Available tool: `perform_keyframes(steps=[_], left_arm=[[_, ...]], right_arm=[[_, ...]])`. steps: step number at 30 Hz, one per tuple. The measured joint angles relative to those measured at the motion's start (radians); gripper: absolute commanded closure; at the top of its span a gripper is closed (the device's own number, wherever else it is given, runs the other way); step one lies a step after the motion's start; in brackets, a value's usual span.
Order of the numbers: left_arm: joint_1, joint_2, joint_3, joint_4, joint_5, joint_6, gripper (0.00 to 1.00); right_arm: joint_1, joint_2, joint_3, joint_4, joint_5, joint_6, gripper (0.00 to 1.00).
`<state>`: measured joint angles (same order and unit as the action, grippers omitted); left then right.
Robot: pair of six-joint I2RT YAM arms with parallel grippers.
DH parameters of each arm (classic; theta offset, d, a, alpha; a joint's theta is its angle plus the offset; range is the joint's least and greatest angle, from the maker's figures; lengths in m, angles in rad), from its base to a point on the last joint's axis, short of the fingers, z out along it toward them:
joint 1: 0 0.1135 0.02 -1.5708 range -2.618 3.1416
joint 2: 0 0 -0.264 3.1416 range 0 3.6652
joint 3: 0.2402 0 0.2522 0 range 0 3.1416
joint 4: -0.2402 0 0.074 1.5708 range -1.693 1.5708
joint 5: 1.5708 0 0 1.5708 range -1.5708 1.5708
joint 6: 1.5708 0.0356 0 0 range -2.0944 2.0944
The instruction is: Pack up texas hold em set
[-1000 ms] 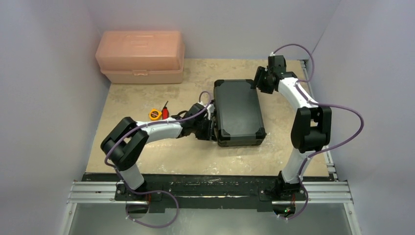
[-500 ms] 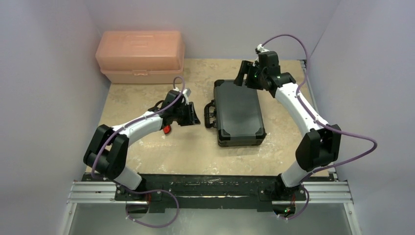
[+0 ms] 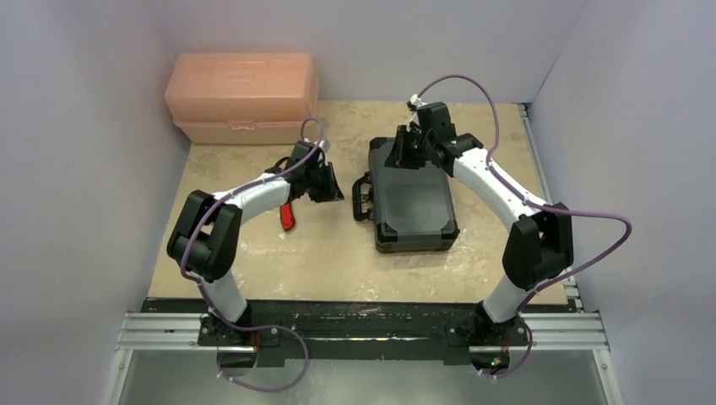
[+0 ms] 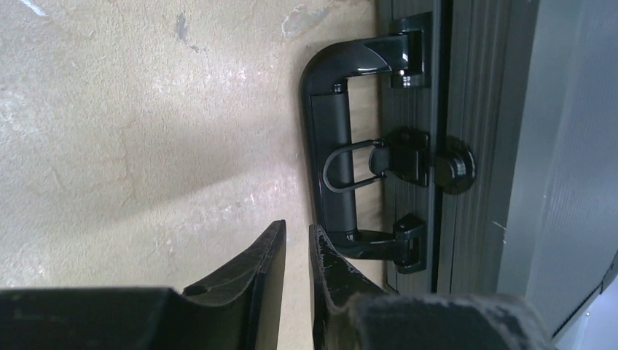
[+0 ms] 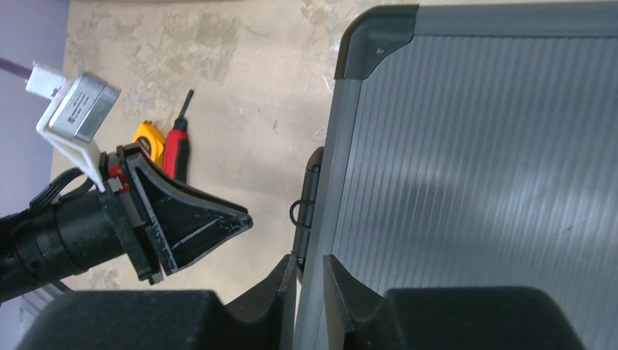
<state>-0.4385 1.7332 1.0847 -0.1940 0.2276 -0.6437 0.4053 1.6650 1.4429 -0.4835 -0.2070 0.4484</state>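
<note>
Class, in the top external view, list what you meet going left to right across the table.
Peach plastic box → red-handled tool → left gripper → case handle → black case.

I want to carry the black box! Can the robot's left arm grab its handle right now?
Probably yes. The left gripper sits just beside the handle of the closed black case, with only bare table between them. Its fingers are nearly together, so they would have to open first.

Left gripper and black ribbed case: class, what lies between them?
Only bare beige tabletop separates the left gripper from the black ribbed case handle, per the left wrist view.
</note>
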Motion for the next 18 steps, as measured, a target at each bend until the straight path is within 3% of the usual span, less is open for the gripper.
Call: perform_keyframes(steps=[7, 18], left_arm=[[0.0, 0.074, 0.029, -0.003, 0.0, -0.003, 0.89], [0.001, 0.168, 0.075, 0.002, 0.005, -0.011, 0.91]], right_arm=[[0.027, 0.046, -0.05, 0.029, -0.023, 0.004, 0.99], [0.032, 0.102, -0.103, 0.074, -0.018, 0.006, 1.0]])
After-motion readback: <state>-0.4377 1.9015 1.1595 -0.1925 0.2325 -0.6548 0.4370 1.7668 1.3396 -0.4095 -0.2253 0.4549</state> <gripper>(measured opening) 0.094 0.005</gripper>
